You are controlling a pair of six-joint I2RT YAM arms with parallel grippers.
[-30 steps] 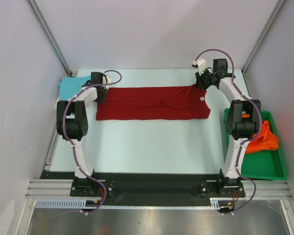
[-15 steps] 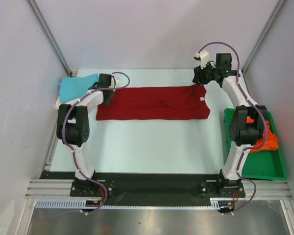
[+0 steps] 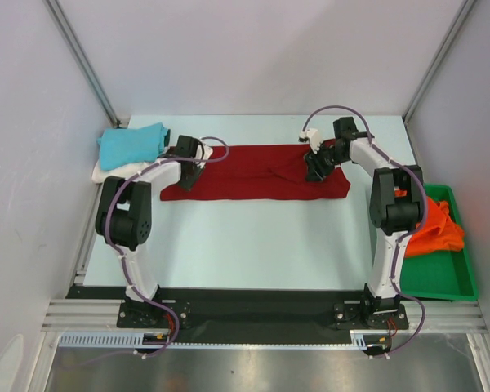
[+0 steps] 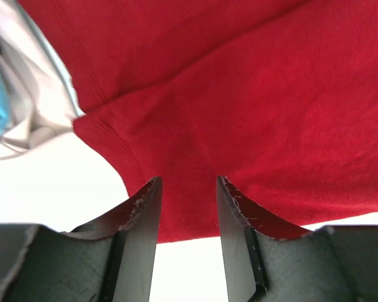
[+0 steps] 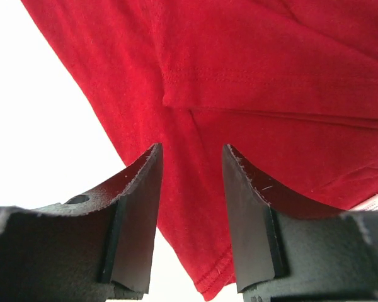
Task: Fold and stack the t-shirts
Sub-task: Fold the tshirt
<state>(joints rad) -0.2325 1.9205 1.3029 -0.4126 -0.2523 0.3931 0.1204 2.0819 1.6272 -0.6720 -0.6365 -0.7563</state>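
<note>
From above, the dark red t-shirt (image 3: 257, 171) lay folded into a long strip across the far part of the worktop (image 3: 245, 237). The left claw (image 3: 186, 175) was over its left end and the right claw (image 3: 314, 167) over its right part, while the turquoise t-shirt (image 3: 131, 143) sat on the cream white t-shirt (image 3: 113, 170) at the far left and the orange t-shirt (image 3: 437, 233) lay in the green tray (image 3: 441, 282) at the right. The left wrist view showed that claw's fingers (image 4: 142, 220) parted and gripping nothing, with red cloth beneath the gap and the cream cloth just beside it. In the right wrist view the other claw's fingers (image 5: 138, 207) likewise stood apart and empty above a hemmed fold of the red shirt.
</note>
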